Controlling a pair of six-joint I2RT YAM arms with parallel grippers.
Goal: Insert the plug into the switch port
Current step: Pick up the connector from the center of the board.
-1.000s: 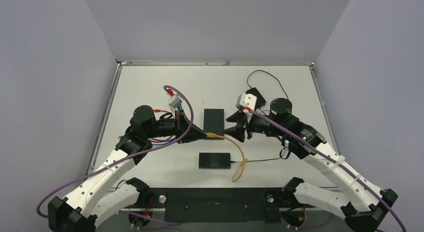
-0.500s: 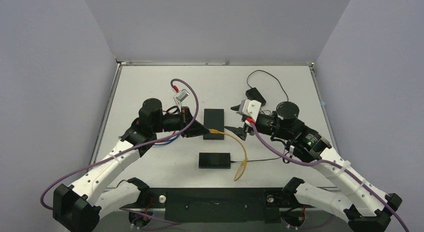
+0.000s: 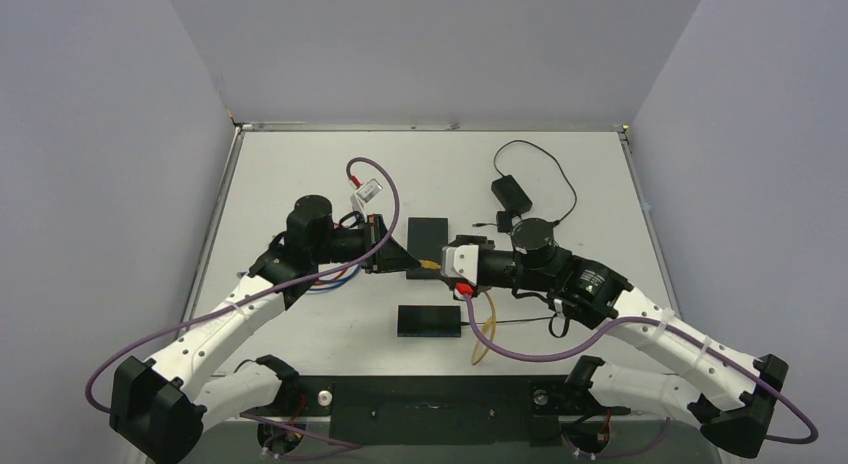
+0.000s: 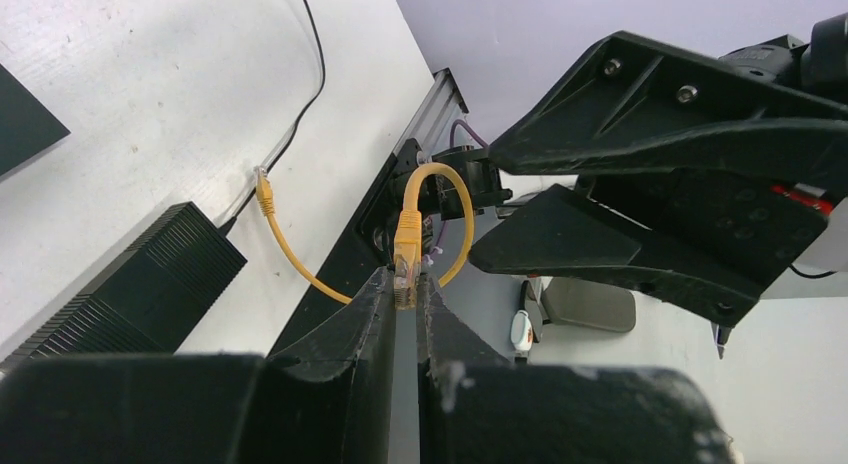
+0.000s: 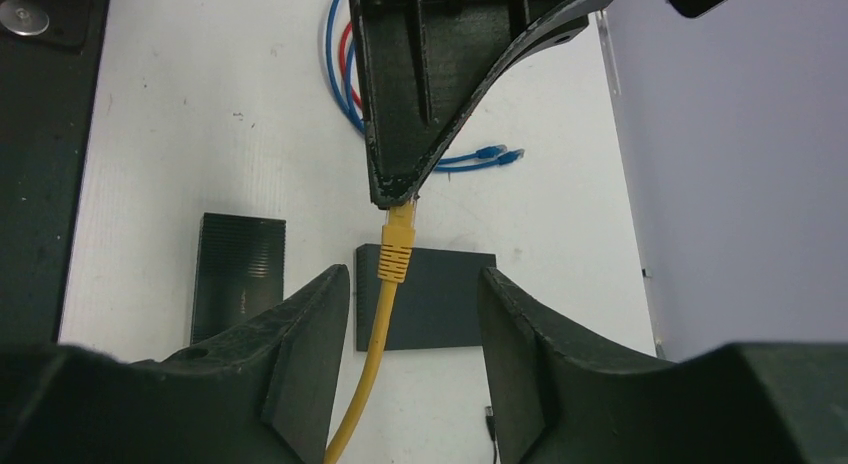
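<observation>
The right arm (image 3: 600, 289) is swinging left again after backing off half a second ago. The right fingers (image 5: 300, 354) are now standing spread on either side of the yellow plug (image 3: 428, 267) instead of waiting off to its right. The arm's wrist is also moving clear of the black power adapter (image 3: 510, 194), which it partly hid before. The left arm (image 3: 310, 224) is sitting slightly further right than a second ago.
</observation>
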